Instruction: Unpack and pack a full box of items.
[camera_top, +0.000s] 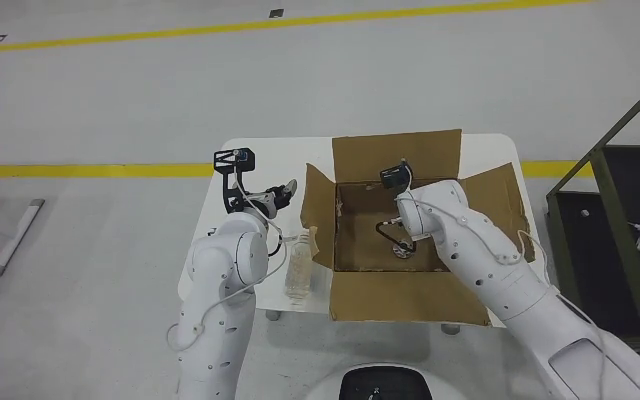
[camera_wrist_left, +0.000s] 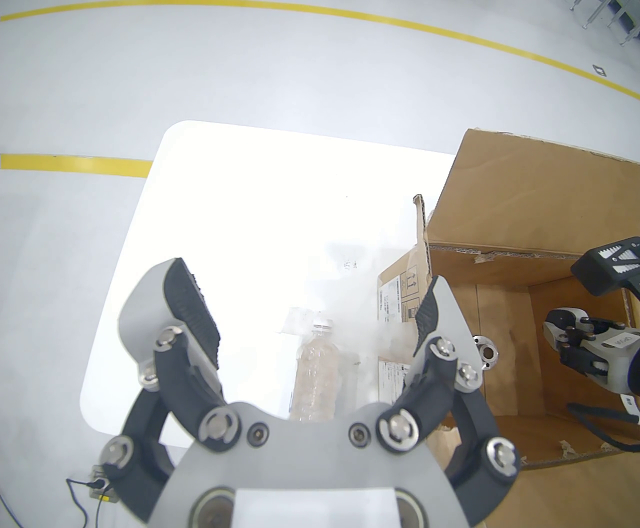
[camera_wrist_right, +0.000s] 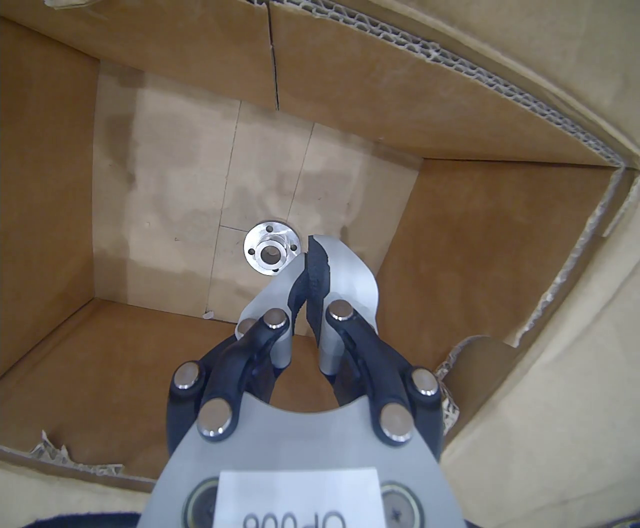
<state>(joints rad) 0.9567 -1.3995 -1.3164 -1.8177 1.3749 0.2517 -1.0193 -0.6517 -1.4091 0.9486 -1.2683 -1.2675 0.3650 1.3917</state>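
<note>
An open cardboard box (camera_top: 395, 155) stands on the right half of the white table (camera_top: 260, 155). On its floor lies a round metal flange (camera_wrist_right: 272, 248), also seen from the left wrist (camera_wrist_left: 486, 350). My right gripper (camera_wrist_right: 307, 252) hangs inside the box, shut with nothing in it, its tips just beside the flange and above the floor. A clear plastic bottle (camera_top: 298, 265) lies on the table against the box's left side. My left gripper (camera_wrist_left: 312, 295) hovers open above the table beyond the bottle (camera_wrist_left: 315, 375), holding nothing.
The box's flaps (camera_top: 500, 195) are folded outward on all sides, with torn edges. The table's left part (camera_wrist_left: 250, 200) is bare white surface. A dark metal frame (camera_top: 600, 190) stands off the table to the right.
</note>
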